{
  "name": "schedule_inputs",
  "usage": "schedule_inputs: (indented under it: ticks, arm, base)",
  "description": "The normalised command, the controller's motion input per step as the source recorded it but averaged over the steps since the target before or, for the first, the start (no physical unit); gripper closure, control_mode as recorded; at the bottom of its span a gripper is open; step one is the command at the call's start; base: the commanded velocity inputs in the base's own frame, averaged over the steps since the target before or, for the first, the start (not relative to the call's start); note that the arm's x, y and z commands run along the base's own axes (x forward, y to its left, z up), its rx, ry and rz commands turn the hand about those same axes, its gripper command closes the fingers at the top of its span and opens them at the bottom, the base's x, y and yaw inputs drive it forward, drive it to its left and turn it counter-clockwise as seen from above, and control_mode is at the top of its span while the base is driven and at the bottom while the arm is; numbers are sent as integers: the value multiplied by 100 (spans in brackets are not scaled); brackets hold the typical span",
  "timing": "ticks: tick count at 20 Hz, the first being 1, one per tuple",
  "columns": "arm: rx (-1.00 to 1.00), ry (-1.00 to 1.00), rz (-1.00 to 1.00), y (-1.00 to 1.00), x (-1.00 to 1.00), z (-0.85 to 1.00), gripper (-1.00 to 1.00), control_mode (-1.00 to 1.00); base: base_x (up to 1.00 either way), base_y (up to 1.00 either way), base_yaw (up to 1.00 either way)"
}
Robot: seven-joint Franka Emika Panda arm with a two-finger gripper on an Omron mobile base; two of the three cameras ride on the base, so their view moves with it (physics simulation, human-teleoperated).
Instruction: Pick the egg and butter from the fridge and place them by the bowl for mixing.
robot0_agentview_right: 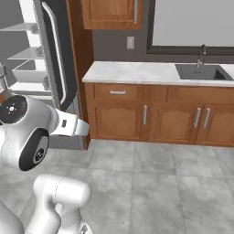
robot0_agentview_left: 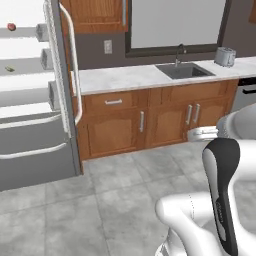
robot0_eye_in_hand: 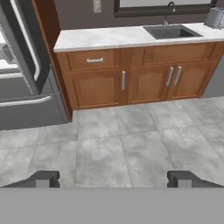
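Observation:
The grey fridge [robot0_agentview_left: 35, 165] stands open at the left, its white shelves showing. A small yellow-olive butter stick [robot0_agentview_left: 9, 69] lies on a middle shelf. On the shelf above it sits a small reddish round thing [robot0_agentview_left: 11, 26]; I cannot tell whether it is the egg or a fruit. The bowl is out of view. My gripper [robot0_eye_in_hand: 113, 179] hangs open over the tiled floor with nothing between its fingertips [robot0_eye_in_hand: 44, 178], well to the right of the fridge [robot0_eye_in_hand: 26, 109] and facing the cabinets.
A marble counter [robot0_agentview_left: 125, 76] with a sink [robot0_agentview_left: 183, 70] and a toaster [robot0_agentview_left: 225, 56] runs right of the fridge, over wooden cabinets [robot0_agentview_left: 145, 122]. The open fridge door [robot0_agentview_right: 57, 55] with its long white handle juts out. A grey tiled floor [robot0_eye_in_hand: 131, 140] lies between me and the cabinets.

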Motion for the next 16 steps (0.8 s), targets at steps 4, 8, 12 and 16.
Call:
schedule_inputs:
  ticks: [4,8,12,16]
  arm:
    - [0,0,0,0,0,0,-100,100]
    - [0,0,0,0,0,0,-100,100]
    - [0,0,0,0,0,0,-100,100]
    - [0,0,0,0,0,0,-100,100]
  base:
    - [-24,100,0]
    - [-19,100,0]
    - [-11,100,0]
    - [63,98,2]
